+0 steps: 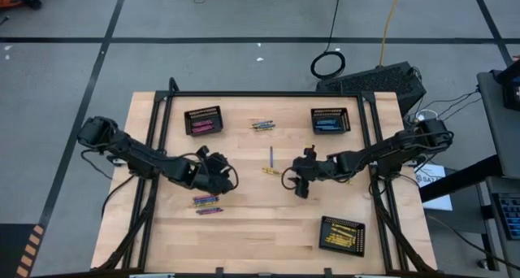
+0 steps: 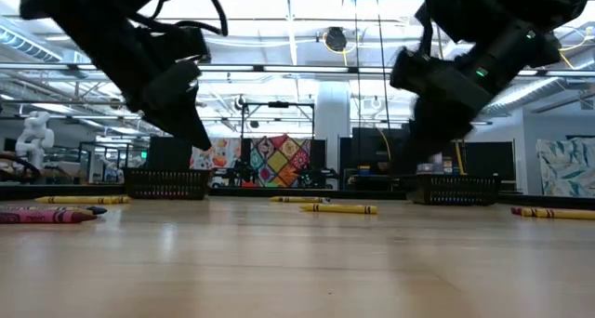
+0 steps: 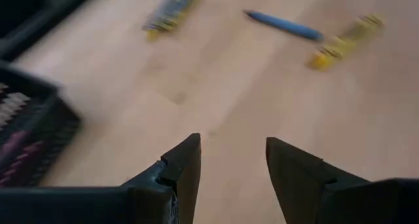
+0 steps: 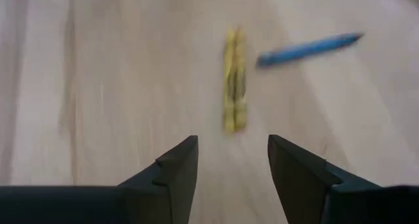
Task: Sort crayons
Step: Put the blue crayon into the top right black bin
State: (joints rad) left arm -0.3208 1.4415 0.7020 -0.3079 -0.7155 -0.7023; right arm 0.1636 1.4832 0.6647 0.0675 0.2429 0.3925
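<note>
Nearest the low camera lies a magenta crayon [image 2: 46, 216] on the desk [image 2: 297, 262], with a yellow one [image 2: 82, 200] just behind it. Seen from overhead, both arms reach in toward the middle of the desk [image 1: 244, 237].

The left claw [image 1: 218, 171] hangs at about eight o'clock from the desk's centre. Its fingers [image 3: 180, 168] are parted with only bare wood between them, so it holds nothing. Just below it, toward six o'clock, sits a small cluster of magenta and blue crayons [image 1: 205, 204].

The right claw [image 1: 297, 179] hovers just right of centre, at roughly four o'clock. Its fingers [image 4: 177, 168] also stand apart and empty. Just beyond its tips lie a pair of yellow crayons [image 4: 234, 80] side by side, touching, and a single blue crayon [image 4: 308, 49] near them. From above, that blue crayon [image 1: 270, 155] sits almost dead centre, with the yellow pair [image 1: 270, 172] just below it.

Another little pile of crayons [image 1: 262, 125], yellow and blue as far as I can make out, rests toward twelve o'clock.

Three black mesh baskets stand apart: a basket with magenta crayons [image 1: 202, 121] at eleven o'clock, a basket with blue crayons [image 1: 330, 120] at one o'clock, and a basket with yellow crayons [image 1: 342, 234] at five o'clock.
</note>
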